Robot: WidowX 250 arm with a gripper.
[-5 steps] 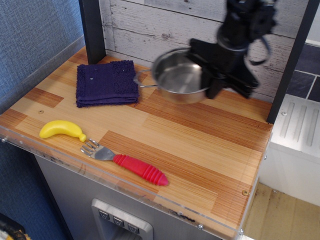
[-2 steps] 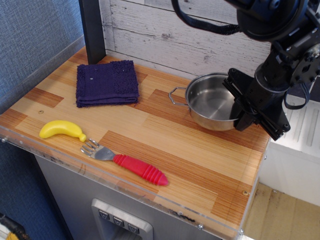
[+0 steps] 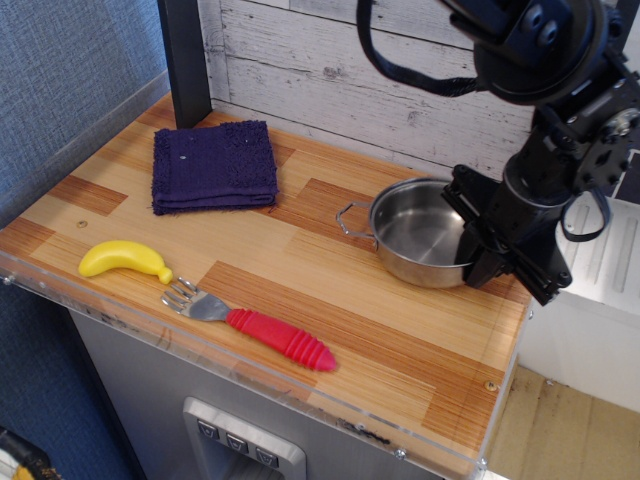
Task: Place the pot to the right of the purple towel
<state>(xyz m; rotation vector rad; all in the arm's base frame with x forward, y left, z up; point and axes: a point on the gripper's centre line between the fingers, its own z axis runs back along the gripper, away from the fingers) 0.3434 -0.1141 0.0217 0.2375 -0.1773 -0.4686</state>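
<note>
At the right edge of the desk [image 3: 400,330], the black tool [image 3: 490,245] is clamped over the near right rim of the pot [image 3: 418,235], its fingers pinching the steel wall there. That pot reaches out to the tool's left, its bottom looking level with the wood surface, though whether it fully rests there cannot be told; one wire loop handle points left, away from the tool. Well apart from the tool, farther left and toward the back wall, lies the purple towel [image 3: 214,165], folded square and flat on the wood, with a stretch of bare planks between it and the pot. Farther still, toward the front left, a fork with a red handle [image 3: 250,325] lies near the front edge, and a yellow toy banana [image 3: 124,258] lies just beyond its tines.
</note>
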